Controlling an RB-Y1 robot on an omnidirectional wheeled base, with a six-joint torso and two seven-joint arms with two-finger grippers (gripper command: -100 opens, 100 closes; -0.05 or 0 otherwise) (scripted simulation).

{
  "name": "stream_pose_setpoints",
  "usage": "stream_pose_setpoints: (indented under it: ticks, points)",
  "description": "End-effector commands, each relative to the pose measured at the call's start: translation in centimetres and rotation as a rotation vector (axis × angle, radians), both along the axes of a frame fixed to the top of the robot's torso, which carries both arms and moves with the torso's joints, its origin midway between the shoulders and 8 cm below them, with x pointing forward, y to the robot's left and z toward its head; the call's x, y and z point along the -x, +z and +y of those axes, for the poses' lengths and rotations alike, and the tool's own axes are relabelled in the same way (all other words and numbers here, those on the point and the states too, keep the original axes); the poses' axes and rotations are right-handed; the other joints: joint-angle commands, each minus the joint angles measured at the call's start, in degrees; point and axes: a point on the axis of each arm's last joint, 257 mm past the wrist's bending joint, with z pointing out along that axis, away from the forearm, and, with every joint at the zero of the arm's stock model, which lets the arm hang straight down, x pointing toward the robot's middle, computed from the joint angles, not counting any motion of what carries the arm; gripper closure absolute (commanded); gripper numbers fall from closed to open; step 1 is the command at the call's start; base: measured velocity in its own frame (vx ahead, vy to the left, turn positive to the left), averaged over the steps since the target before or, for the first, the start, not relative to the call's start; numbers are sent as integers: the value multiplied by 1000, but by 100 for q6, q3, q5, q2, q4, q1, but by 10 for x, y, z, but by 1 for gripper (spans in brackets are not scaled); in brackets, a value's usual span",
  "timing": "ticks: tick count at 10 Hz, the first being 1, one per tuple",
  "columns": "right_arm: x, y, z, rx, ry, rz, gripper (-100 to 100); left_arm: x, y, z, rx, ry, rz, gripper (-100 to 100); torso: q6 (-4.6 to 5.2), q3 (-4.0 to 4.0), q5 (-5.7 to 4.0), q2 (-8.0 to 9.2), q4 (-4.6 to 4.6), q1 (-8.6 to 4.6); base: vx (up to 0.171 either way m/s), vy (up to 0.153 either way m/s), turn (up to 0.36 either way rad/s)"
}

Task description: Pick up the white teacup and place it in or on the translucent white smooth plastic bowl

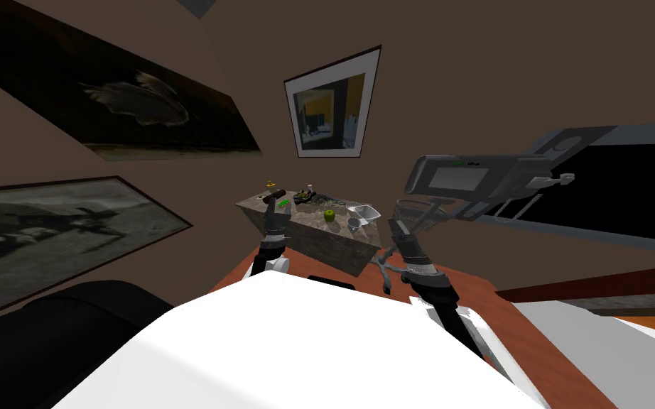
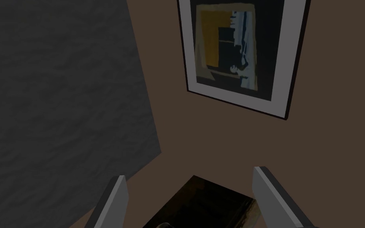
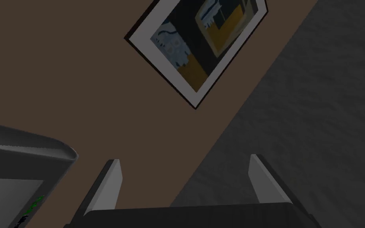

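The table [image 1: 322,245] at mid-frame bore one teacup [image 1: 354,224] beside one bowl [image 1: 367,211]; left gripper [image 2: 189,176] and right gripper [image 3: 185,160] gaped wide, empty.

Home, living room by the look of it. Brown walls hung with art: white-matted abstract print in dark frame [image 1: 332,106], large murky dark-framed painting [image 1: 134,92], second one below it [image 1: 49,227]. Grey medical-type monitor on wheeled stand. Marbled stone block desk [image 1: 326,245] with green apple [image 1: 329,215] and small household clutter. Reddish-brown floor [image 1: 532,355].
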Motion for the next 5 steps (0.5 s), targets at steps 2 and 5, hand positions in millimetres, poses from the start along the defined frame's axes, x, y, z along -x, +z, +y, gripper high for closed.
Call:
stream_pose_setpoints:
  ticks: [2, 5]
  points:
    - [-6, -23, -8, 130, -36, 47, -100, 0, 0, 0, 0, 0, 0, 0, 0, 1, 2, 3, 0, 12, -20, 205, -73]
    - [-9, -65, -32, 365, -101, 135, -100, 0, 0, 0, 0, 0, 0, 0, 0, 0, -6, 1, 0, -23, -22, 155, -78]
